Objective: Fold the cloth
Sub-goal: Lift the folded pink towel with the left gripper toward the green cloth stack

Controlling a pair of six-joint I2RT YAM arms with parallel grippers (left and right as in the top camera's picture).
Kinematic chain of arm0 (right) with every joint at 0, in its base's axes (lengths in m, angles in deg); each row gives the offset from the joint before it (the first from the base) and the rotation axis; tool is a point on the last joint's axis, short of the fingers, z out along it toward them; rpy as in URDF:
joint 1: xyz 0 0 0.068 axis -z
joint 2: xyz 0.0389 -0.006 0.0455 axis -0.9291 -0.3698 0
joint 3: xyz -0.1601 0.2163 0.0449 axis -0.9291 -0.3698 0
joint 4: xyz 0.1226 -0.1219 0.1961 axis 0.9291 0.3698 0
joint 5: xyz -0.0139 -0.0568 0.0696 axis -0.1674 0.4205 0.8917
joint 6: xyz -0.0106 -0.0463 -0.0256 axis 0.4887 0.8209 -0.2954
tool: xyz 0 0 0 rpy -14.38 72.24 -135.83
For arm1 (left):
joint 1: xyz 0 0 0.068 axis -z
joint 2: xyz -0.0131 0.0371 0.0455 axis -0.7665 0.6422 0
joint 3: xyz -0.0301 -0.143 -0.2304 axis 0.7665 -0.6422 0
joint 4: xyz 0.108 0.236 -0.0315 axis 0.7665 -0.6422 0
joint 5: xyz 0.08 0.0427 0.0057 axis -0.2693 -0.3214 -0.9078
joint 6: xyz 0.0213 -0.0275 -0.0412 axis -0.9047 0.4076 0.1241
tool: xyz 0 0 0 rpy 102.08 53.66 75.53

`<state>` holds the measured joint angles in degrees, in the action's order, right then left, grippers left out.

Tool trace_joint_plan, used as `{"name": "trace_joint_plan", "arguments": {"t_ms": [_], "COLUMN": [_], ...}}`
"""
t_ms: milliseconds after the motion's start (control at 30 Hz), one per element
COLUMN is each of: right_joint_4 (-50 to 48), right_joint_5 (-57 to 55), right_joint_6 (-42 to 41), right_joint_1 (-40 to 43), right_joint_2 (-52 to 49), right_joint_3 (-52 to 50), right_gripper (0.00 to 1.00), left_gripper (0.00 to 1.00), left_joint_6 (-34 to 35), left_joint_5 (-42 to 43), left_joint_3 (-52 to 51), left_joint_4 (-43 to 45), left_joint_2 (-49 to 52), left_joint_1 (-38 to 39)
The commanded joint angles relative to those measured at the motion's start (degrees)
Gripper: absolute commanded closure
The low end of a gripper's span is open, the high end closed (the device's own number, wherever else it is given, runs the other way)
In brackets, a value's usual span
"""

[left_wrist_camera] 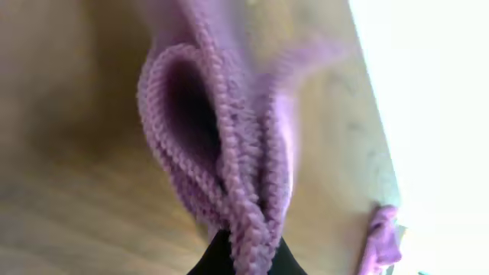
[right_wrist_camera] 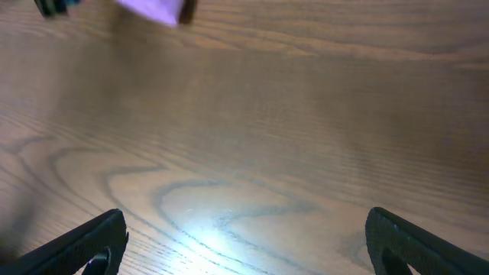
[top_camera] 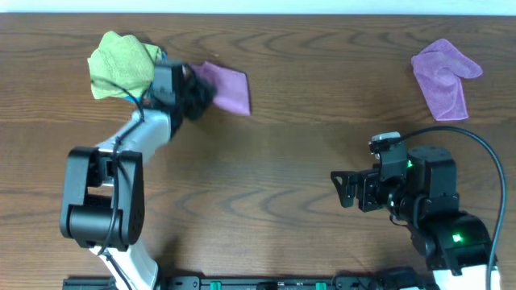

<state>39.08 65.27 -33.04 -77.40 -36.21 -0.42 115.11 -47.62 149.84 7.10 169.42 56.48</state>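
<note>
Left hand (top_camera: pixel 203 95) clamped on the purple cloth (top_camera: pixel 230 89) beside the green cloth (top_camera: pixel 121 63); right hand (top_camera: pixel 343 189) wide apart, empty.

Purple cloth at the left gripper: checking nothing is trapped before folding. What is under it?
Only wooden table shows around the purple cloth and under its pinched edge in the left wrist view. The left gripper is shut on that edge. Beneath the flat part is covered.

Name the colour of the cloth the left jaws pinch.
The cloth is purple-violet, clearest in the left wrist view.
</note>
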Motion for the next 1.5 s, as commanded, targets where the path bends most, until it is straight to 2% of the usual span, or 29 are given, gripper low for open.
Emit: {"name": "trace_joint_plan", "arguments": {"t_ms": [0,133,233,567,967,1400,1467], "right_joint_4": [0.1,0.1,0.1,0.1,0.1,0.1,0.1], "right_joint_5": [-0.1,-0.1,-0.1,-0.1,-0.1,-0.1,-0.1], "right_joint_6": [-0.9,-0.9,-0.9,-0.8,-0.9,-0.9,-0.9], "right_joint_1": [0.5,0.5,0.5,0.5,0.5,0.5,0.5], "right_joint_2": [0.2,0.2,0.2,0.2,0.2,0.2,0.2], "right_joint_3": [-0.4,-0.4,-0.4,-0.4,-0.4,-0.4,-0.4], "right_gripper": [0.01,0.01,0.01,0.01,0.01,0.01,0.01], "left_gripper": [0.94,0.94,0.94,0.94,0.94,0.94,0.87], "left_joint_6": [-6.3,-11.8,-13.6,-14.9,-14.7,-20.1,-20.4], "left_joint_5": [-3.2,-10.1,-13.1,-21.3,-20.5,-25.3,-27.5], "left_joint_3": [11.1,22.2,26.1,26.5,26.5,26.5,26.5], "left_joint_4": [-5.7,-15.3,-16.9,-14.4,-7.7,-21.5,-22.8], "left_joint_2": [-1.5,-1.4,-1.4,0.1,8.4,9.8,9.8], "left_joint_1": [-2.4,-5.2,-7.7,-13.1,-15.0,-17.1,-17.1]}}
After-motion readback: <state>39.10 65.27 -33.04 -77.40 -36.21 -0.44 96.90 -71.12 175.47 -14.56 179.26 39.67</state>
